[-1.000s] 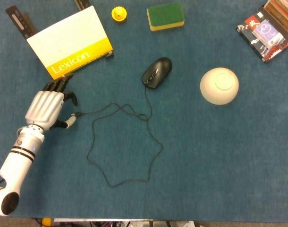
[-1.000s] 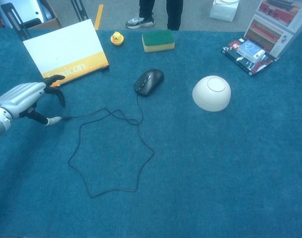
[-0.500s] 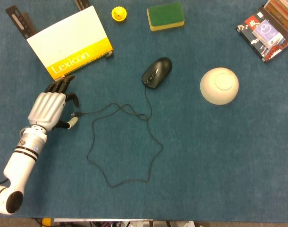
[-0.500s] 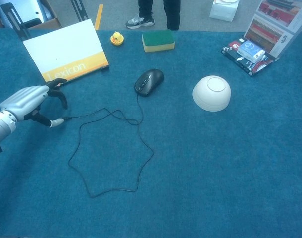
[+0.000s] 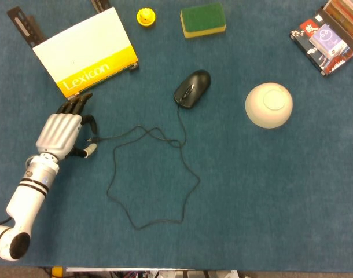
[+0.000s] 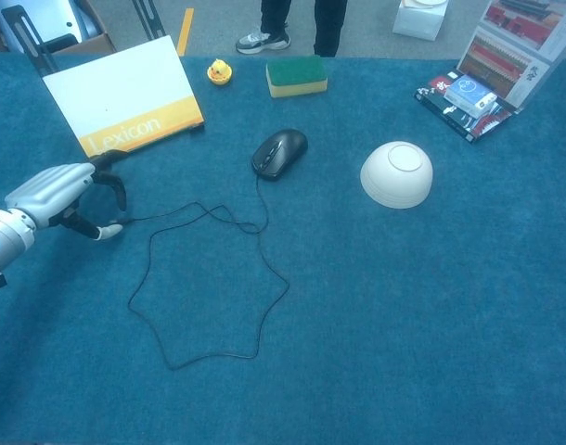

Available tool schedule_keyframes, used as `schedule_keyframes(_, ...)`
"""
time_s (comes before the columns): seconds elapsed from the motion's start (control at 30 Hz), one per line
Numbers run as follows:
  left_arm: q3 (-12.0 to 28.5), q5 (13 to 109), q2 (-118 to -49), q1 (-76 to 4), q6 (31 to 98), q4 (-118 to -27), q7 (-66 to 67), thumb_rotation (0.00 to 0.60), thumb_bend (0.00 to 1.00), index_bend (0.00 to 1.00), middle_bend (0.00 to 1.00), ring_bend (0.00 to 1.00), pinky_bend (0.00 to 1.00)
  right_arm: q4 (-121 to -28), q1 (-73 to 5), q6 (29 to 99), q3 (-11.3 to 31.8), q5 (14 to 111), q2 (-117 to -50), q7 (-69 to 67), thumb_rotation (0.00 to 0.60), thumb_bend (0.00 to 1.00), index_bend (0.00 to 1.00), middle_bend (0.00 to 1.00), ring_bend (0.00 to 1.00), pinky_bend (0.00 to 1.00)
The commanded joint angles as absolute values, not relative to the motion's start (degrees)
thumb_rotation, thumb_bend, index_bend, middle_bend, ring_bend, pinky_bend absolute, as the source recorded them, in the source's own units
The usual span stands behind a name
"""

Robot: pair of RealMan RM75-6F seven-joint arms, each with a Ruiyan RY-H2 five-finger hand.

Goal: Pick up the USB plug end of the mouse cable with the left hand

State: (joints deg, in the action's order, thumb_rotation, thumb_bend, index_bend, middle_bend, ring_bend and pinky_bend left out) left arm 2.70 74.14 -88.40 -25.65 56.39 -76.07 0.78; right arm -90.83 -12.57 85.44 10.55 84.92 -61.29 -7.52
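A black mouse (image 5: 192, 88) lies on the blue cloth at mid table, also seen in the chest view (image 6: 279, 152). Its thin black cable (image 5: 182, 156) runs down in a wide loop and back left to the USB plug end (image 5: 91, 140), which lies flat on the cloth. My left hand (image 5: 61, 130) hovers right at that end, dark fingers arched over it and the pale-tipped thumb just below it. In the chest view the plug end (image 6: 124, 221) sits between forefinger and thumb of the left hand (image 6: 56, 190), with a gap still showing. My right hand appears in neither view.
A white and yellow Lexicon book (image 5: 87, 52) stands just beyond the left hand. Further back are a yellow duck (image 5: 144, 16) and a green sponge (image 5: 203, 19). An upturned white bowl (image 5: 269, 104) sits right of the mouse, and a packed box (image 5: 327, 37) at the far right.
The left hand has crept a little to the right and lower, bringing finger and thumb closer around the plug end. The cable and mouse have not moved.
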Motion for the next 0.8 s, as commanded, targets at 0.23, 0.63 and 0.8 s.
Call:
schedule_keyframes(0.23,2.9,74.0,-89.2,-26.3,55.4,-74.6,0.2,0.6,0.26,0.5,0.0,0.0,0.1,-90.4,-12.5,85.3,10.5,84.8,-61.5,-7.8,0.6,0.15,0.51,0.31,0.2,0.11)
schedule_keyframes(0.63,2.9,73.9,-89.6,-26.4,54.9,-73.6,-0.6,0.6,0.26,0.53,0.0,0.0,0.1,-90.0,-12.4,85.2,10.4,84.7,-61.7,-8.2,0.6,0.15,0.51,0.31,0.2,0.11)
schedule_keyframes(0.8,2.8,73.8,-89.6,-26.4,54.6,-73.3,-0.7,0.6,0.26,0.54,0.0,0.0,0.1,-89.9,-12.4,85.2,10.4,84.6,-61.8,-8.3,0.6,0.15,0.51,0.31,0.2,0.11)
